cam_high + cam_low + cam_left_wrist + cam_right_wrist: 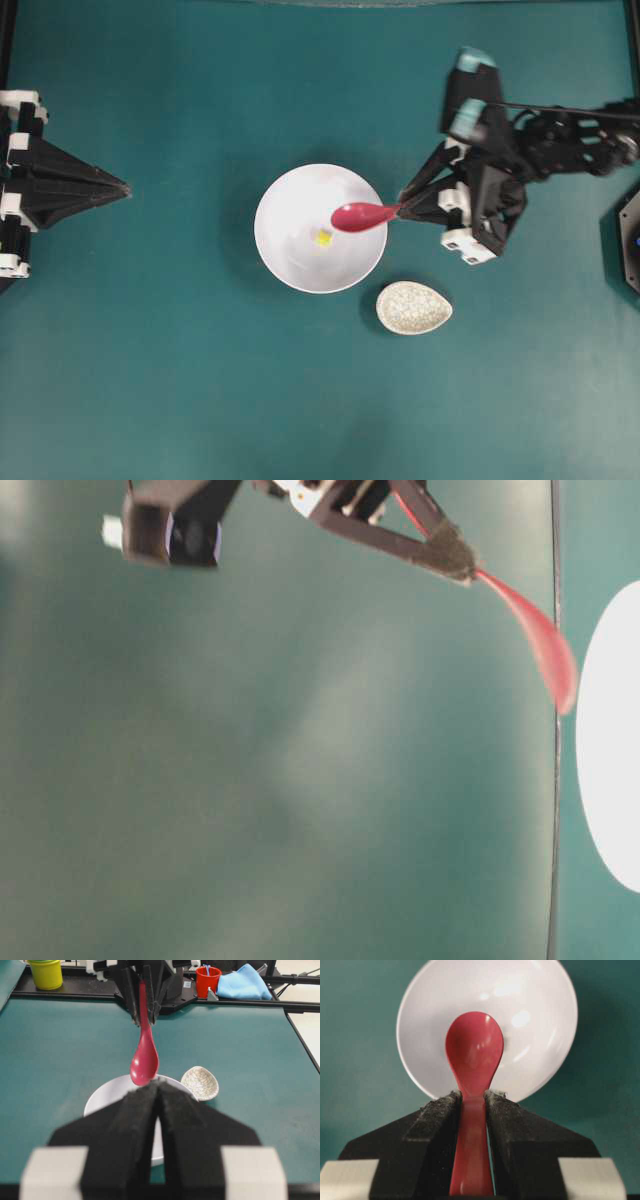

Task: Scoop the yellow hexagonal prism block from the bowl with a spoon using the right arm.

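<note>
The white bowl (300, 250) sits mid-table with the tiny yellow hexagonal prism block (323, 237) inside it, near its centre. My right gripper (401, 208) is shut on the handle of the pink-red spoon (358, 216). The scoop hangs above the bowl's right part, close to the block and to its upper right. In the right wrist view the spoon (474, 1055) sits between the fingers (440, 1115) over the bowl (530, 1030); the block is hidden there. My left gripper (126, 187) is shut and empty, far left of the bowl. The left wrist view shows the spoon (144, 1060) above the bowl (107, 1095).
A speckled grey-white teardrop spoon rest (413, 307) lies just right of and below the bowl. At the table's far edge in the left wrist view stand a yellow cup (46, 973), a red cup (207, 981) and a blue cloth (243, 984).
</note>
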